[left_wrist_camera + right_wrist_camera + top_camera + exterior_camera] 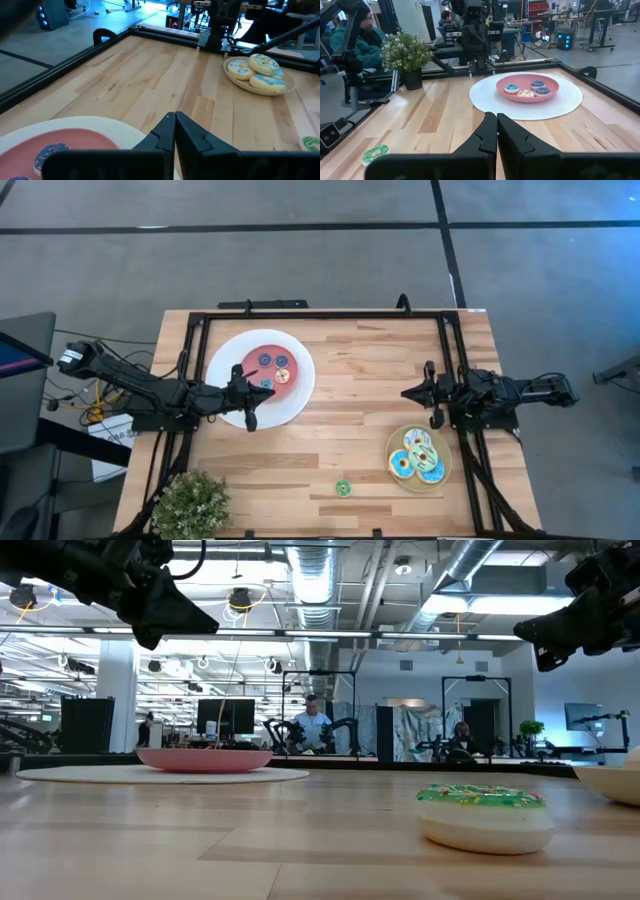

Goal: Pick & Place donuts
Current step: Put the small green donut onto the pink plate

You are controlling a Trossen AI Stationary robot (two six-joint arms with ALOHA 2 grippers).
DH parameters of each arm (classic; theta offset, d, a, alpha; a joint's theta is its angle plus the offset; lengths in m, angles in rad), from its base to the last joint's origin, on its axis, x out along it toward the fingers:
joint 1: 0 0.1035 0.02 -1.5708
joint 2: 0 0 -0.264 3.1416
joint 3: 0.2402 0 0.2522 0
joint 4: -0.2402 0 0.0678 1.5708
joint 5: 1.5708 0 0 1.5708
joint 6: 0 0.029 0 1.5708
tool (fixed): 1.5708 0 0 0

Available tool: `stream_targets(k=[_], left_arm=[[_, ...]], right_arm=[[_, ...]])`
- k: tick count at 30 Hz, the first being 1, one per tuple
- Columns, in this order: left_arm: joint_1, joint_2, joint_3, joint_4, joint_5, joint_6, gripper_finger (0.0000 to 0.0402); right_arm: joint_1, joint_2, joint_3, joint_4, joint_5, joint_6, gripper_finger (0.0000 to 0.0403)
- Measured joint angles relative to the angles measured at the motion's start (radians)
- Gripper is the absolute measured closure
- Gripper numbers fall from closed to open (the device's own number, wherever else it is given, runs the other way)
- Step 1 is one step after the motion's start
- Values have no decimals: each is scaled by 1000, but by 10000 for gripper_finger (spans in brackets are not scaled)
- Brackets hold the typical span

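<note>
overhead looking straight down, table-level sideways, wrist views facing each other

Surface (340, 395): pale wood planks, black frame around the edge. Round white woven placemat, pink plate on it. Small donuts in the pink plate: dark blue/purple (537, 84), teal (511, 88), tan with white icing (525, 93). Round tan plate (443, 476) carries larger donuts (419, 456) iced blue, white, pale green. Lone donut (484, 815): green icing with coloured sprinkles on a cream base. Plant (190, 504): green with small white flowers, black pot. Both arms black.
</note>
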Motion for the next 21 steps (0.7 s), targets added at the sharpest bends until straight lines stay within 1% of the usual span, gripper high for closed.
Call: stream_targets(k=[6, 8, 11, 16, 18, 21], left_arm=[[0, 0, 0, 17, 14, -7, 400], [0, 0, 0, 49, 34, -26, 399], [0, 0, 0, 110, 35, -42, 388], [0, 0, 0, 160, 34, -6, 341], [0, 2, 0, 173, 35, -4, 314], [0, 39, 1, 239, 56, 4, 267]], right_arm=[[0, 0, 0, -2, 2, -2, 399], [0, 0, 0, -2, 2, -2, 399], [0, 0, 0, -2, 2, -2, 399], [0, 0, 0, -2, 2, -2, 399], [0, 0, 0, -1, 3, -2, 399], [0, 0, 0, -1, 3, -2, 398]])
